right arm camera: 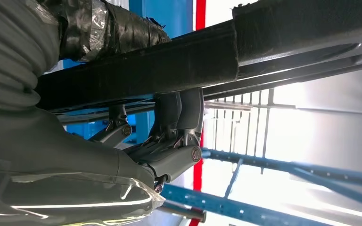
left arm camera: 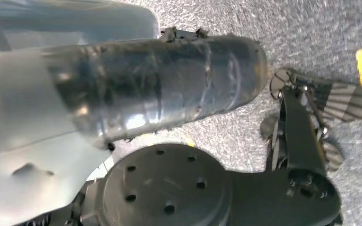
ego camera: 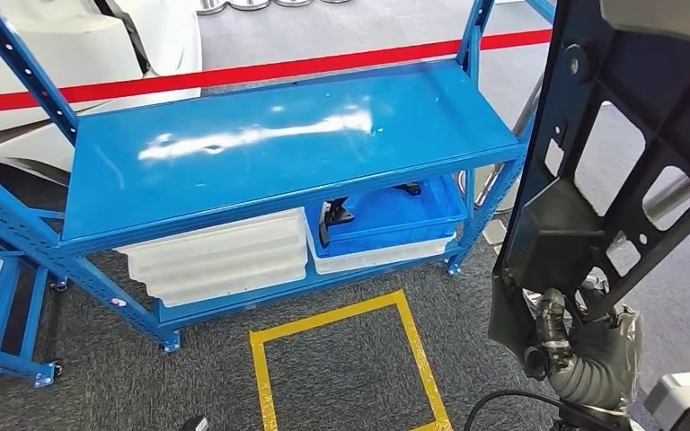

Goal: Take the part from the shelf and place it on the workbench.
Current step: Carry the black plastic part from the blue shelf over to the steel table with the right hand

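Part (ego camera: 611, 171) was off the shelf (ego camera: 278, 144), held up at the right in the right hand (ego camera: 584, 350), fingers (right arm camera: 174, 141) clamped round its edge. Left hand (left arm camera: 311, 117) hung by the floor, fingers loosely apart, empty. Carry step; next, turning left

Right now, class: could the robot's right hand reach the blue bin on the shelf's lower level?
Probably not: the right hand already holds the large dark part, and the blue bin sits under the shelf's top board.
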Available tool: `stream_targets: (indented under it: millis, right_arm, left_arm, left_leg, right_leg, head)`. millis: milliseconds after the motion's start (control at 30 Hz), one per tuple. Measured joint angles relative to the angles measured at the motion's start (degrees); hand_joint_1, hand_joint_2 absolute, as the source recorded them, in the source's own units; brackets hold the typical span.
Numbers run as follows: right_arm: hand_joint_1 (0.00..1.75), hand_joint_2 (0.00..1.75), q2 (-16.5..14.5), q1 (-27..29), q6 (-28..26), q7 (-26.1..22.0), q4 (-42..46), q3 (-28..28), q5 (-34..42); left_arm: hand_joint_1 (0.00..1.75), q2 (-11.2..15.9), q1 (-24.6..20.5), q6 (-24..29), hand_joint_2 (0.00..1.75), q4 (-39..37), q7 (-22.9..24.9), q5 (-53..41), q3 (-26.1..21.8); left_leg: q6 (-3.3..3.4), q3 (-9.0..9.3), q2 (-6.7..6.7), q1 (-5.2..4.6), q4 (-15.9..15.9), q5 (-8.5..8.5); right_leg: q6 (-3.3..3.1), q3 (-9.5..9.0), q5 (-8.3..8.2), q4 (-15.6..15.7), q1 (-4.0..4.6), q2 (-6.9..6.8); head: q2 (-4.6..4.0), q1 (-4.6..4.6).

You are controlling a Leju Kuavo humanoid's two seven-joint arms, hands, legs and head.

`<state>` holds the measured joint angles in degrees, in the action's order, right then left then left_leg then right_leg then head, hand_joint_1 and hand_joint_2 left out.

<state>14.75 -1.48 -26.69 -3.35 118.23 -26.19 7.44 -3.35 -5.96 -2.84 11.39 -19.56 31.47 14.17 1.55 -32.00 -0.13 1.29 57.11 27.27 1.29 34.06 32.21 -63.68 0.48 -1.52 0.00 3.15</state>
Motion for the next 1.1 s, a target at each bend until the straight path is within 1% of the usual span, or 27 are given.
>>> stream_targets:
  millis: [67,100,133,167,233,300,333,367,400,467,500,533,567,600,633,667,700,733,767,800,833,867,900,967,1033,1067,1100]
  right_arm:
    - [1.75,1.75,0.01,0.07,0.00,-0.03,-0.12,-0.03,-0.01]
    - [1.75,1.75,0.01,0.09,0.01,-0.03,-0.18,-0.04,-0.01]
    - [1.75,1.75,0.00,0.08,0.01,-0.03,-0.22,-0.05,-0.01]
    - [1.75,1.75,0.00,0.07,0.03,-0.03,-0.24,-0.06,-0.01]
    - [1.75,1.75,0.00,-0.01,0.09,-0.03,-0.24,-0.06,-0.01]
    - [1.75,1.75,0.01,-0.11,0.15,-0.03,-0.23,-0.06,-0.01]
    - [1.75,1.75,0.01,-0.14,0.19,-0.03,-0.23,-0.06,-0.01]
    - [1.75,1.75,0.00,-0.19,0.26,-0.06,-0.22,-0.07,-0.01]
    - [1.75,1.75,-0.03,-0.24,0.35,-0.08,-0.23,-0.09,0.01]
    - [1.75,1.75,-0.16,-0.30,0.48,-0.19,-0.26,-0.14,0.05]
    - [1.75,1.75,-0.22,-0.28,0.49,-0.22,-0.30,-0.15,0.10]
    - [1.75,1.75,-0.26,-0.24,0.50,-0.25,-0.35,-0.16,0.15]
    - [1.75,1.75,-0.29,-0.22,0.51,-0.25,-0.43,-0.18,0.20]
    - [1.75,1.75,-0.34,-0.20,0.52,-0.25,-0.50,-0.22,0.23]
    - [1.75,1.75,-0.40,-0.20,0.54,-0.25,-0.56,-0.27,0.26]
    - [1.75,1.75,-0.45,-0.21,0.55,-0.25,-0.60,-0.32,0.30]
    - [1.75,1.75,-0.49,-0.22,0.55,-0.25,-0.62,-0.36,0.33]
    - [1.75,1.75,-0.51,-0.23,0.56,-0.26,-0.63,-0.38,0.36]
    - [1.75,1.75,-0.52,-0.24,0.56,-0.26,-0.63,-0.39,0.38]
    - [1.75,1.75,-0.52,-0.26,0.57,-0.27,-0.64,-0.40,0.39]
    - [1.75,1.75,-0.53,-0.28,0.61,-0.29,-0.65,-0.44,0.40]
    - [1.75,1.75,-0.54,-0.33,0.63,-0.31,-0.67,-0.50,0.40]
    - [1.75,1.75,-0.55,-0.41,0.66,-0.33,-0.69,-0.56,0.42]
    - [1.75,1.75,-0.54,-0.52,0.68,-0.41,-0.71,-0.63,0.43]
    - [1.75,1.75,-0.51,-0.48,0.68,-0.46,-0.74,-0.63,0.44]
    - [1.75,1.75,-0.50,-0.45,0.68,-0.48,-0.79,-0.63,0.45]
    - [1.75,1.75,-0.50,-0.42,0.68,-0.47,-0.85,-0.64,0.45]
  left_arm:
    - [0.00,-0.22,-0.16,0.02,0.00,0.00,0.02,0.00,-0.01]
    - [0.00,-0.25,-0.17,0.02,0.00,0.00,0.04,0.00,-0.01]
    - [0.00,-0.27,-0.14,0.02,0.00,0.00,0.05,0.00,-0.01]
    - [0.00,-0.28,-0.11,0.02,0.00,0.00,0.07,0.00,-0.01]
    - [0.00,-0.28,-0.15,0.01,0.00,0.00,0.08,0.00,0.00]
    - [0.00,-0.28,-0.25,-0.01,0.00,0.00,0.09,0.01,0.01]
    - [0.00,-0.28,-0.21,-0.02,0.00,0.00,0.09,0.02,0.01]
    - [0.00,-0.28,-0.07,-0.02,0.00,-0.01,0.09,0.03,0.01]
    - [0.00,-0.28,0.10,-0.02,0.00,-0.01,0.09,0.05,0.01]
    - [0.00,-0.23,0.26,-0.01,0.00,-0.02,0.04,0.07,0.01]
    - [0.00,-0.09,0.21,-0.01,0.00,-0.02,0.03,0.07,0.01]
    - [0.00,0.10,0.13,-0.03,0.00,-0.01,0.03,0.07,0.01]
    - [0.00,0.37,0.07,-0.05,0.00,-0.01,0.05,0.07,0.02]
    - [0.00,0.63,0.05,-0.06,0.00,-0.01,0.06,0.07,0.03]
    - [0.00,0.84,0.09,-0.07,0.00,-0.01,0.07,0.07,0.03]
    - [0.00,1.03,0.14,-0.07,0.00,-0.02,0.07,0.07,0.04]
    - [0.00,1.15,0.17,-0.07,0.00,-0.02,0.06,0.07,0.04]
    - [0.00,1.24,0.11,-0.08,0.00,-0.01,0.06,0.07,0.04]
    - [0.00,1.29,-0.02,-0.11,0.00,-0.01,0.07,0.07,0.04]
    - [0.00,1.31,-0.15,-0.16,0.00,0.00,0.07,0.07,0.05]
    - [0.00,1.32,-0.22,-0.20,0.00,0.00,0.08,0.07,0.05]
    - [0.00,1.32,-0.18,-0.23,0.00,0.00,0.11,0.07,0.06]
    - [0.00,1.32,-0.08,-0.25,0.00,0.00,0.14,0.07,0.07]
    - [0.00,1.10,0.00,-0.25,0.00,0.00,0.13,0.07,0.09]
    - [0.00,0.64,-0.12,-0.25,0.00,0.00,0.08,0.07,0.09]
    - [0.00,0.39,-0.17,-0.25,0.00,0.00,0.09,0.07,0.08]
    - [0.00,0.24,-0.19,-0.25,0.00,0.00,0.10,0.07,0.08]
  left_leg:
    - [-0.01,-0.51,-1.43,0.06,0.01,-0.42]
    - [-0.12,-0.71,-2.23,0.10,0.01,-0.61]
    - [-0.28,-0.86,-3.04,0.17,0.01,-0.79]
    - [-0.47,-0.95,-3.86,0.27,0.01,-0.96]
    - [-1.00,-1.21,-5.41,0.53,0.00,-1.33]
    - [-1.82,-1.82,-6.79,0.89,-0.08,-1.85]
    - [-2.34,-2.15,-7.47,1.07,-0.25,-2.18]
    - [-2.87,-2.41,-8.06,1.26,-0.49,-2.52]
    - [-3.17,-2.63,-7.57,1.28,-0.46,-2.50]
    - [-3.37,-3.92,-4.48,0.96,2.15,-0.38]
    - [-3.27,-5.20,-2.48,0.77,5.25,1.69]
    - [-3.29,-6.72,-1.36,0.64,9.06,3.89]
    - [-3.33,-8.01,-0.89,0.58,12.58,5.56]
    - [-3.38,-8.53,-0.70,0.55,14.67,6.28]
    - [-3.42,-7.93,-0.55,0.54,14.66,5.96]
    - [-3.42,-6.19,-0.23,0.51,12.43,4.74]
    - [-3.35,-3.65,0.53,0.45,8.72,3.16]
    - [-3.22,-1.11,1.96,0.21,4.64,2.01]
    - [-2.95,0.65,3.08,-0.01,1.64,1.25]
    - [-2.65,1.51,3.85,-0.24,-0.10,0.98]
    - [-2.34,1.56,3.98,-0.45,-0.71,0.98]
    - [-1.96,1.24,3.24,-0.42,-0.64,0.74]
    - [-1.62,1.03,2.60,-0.32,-0.71,0.49]
    - [-0.94,0.66,1.37,0.03,-0.86,-0.11]
    - [-0.58,0.11,0.03,0.20,-0.88,-0.64]
    - [-0.54,-0.16,-0.72,0.21,-0.87,-0.86]
    - [-0.59,-0.40,-1.53,0.22,-0.86,-1.06]
  right_leg:
    - [0.62,2.96,3.18,-7.14,-0.69,0.92]
    - [0.76,3.47,3.30,-8.51,-0.94,0.98]
    - [0.78,2.91,2.30,-7.60,-1.11,1.09]
    - [0.69,1.36,0.47,-4.64,-1.21,1.43]
    - [0.18,-2.79,-3.15,3.62,-1.32,4.07]
    - [-0.35,-4.82,-4.29,8.19,-1.22,6.28]
    - [-0.59,-4.87,-4.19,8.61,-1.10,6.30]
    - [-0.89,-4.85,-4.41,8.96,-0.99,5.62]
    - [-1.26,-4.94,-4.76,9.40,-0.98,4.82]
    - [-2.17,-5.20,-5.56,10.52,-0.94,3.14]
    - [-2.46,-5.21,-5.79,10.78,-0.85,2.26]
    - [-2.66,-5.09,-5.90,10.83,-0.68,1.45]
    - [-2.75,-4.90,-5.96,10.75,-0.54,0.54]
    - [-2.80,-4.71,-6.00,10.63,-0.41,-0.32]
    - [-2.83,-4.53,-6.02,10.48,-0.31,-1.16]
    - [-2.81,-4.38,-6.00,10.29,-0.25,-1.93]
    - [-2.73,-4.29,-5.93,10.03,-0.21,-2.65]
    - [-2.53,-4.14,-5.75,9.58,-0.07,-3.35]
    - [-2.28,-3.95,-5.57,9.10,0.06,-3.99]
    - [-2.00,-3.78,-5.43,8.69,0.17,-4.62]
    - [-1.73,-3.63,-5.36,8.42,0.27,-5.27]
    - [-1.53,-3.59,-5.40,8.33,0.23,-5.93]
    - [-1.21,-3.53,-5.20,8.15,0.14,-5.81]
    - [-0.47,-2.49,-3.03,5.50,-0.19,-3.19]
    - [0.24,0.48,1.20,-1.68,-0.68,0.09]
    - [0.45,2.14,2.93,-5.63,-0.86,0.71]
    - [0.56,3.22,3.69,-8.24,-1.00,0.92]
  head:
    - [0.00,0.03]
    - [0.00,0.04]
    - [0.00,0.04]
    - [0.00,0.04]
    - [0.00,0.04]
    - [0.00,0.04]
    - [0.00,0.05]
    - [0.00,0.05]
    - [0.00,0.14]
    - [0.00,0.40]
    - [0.00,0.53]
    - [0.00,0.61]
    - [0.00,0.60]
    - [0.00,0.60]
    - [0.00,0.61]
    - [0.00,0.61]
    - [0.00,0.62]
    - [0.00,0.64]
    - [0.00,0.61]
    - [0.00,0.60]
    - [0.00,0.57]
    - [0.00,0.53]
    - [0.00,0.54]
    - [0.00,0.43]
    - [0.00,0.32]
    - [0.00,0.33]
    - [0.00,0.34]
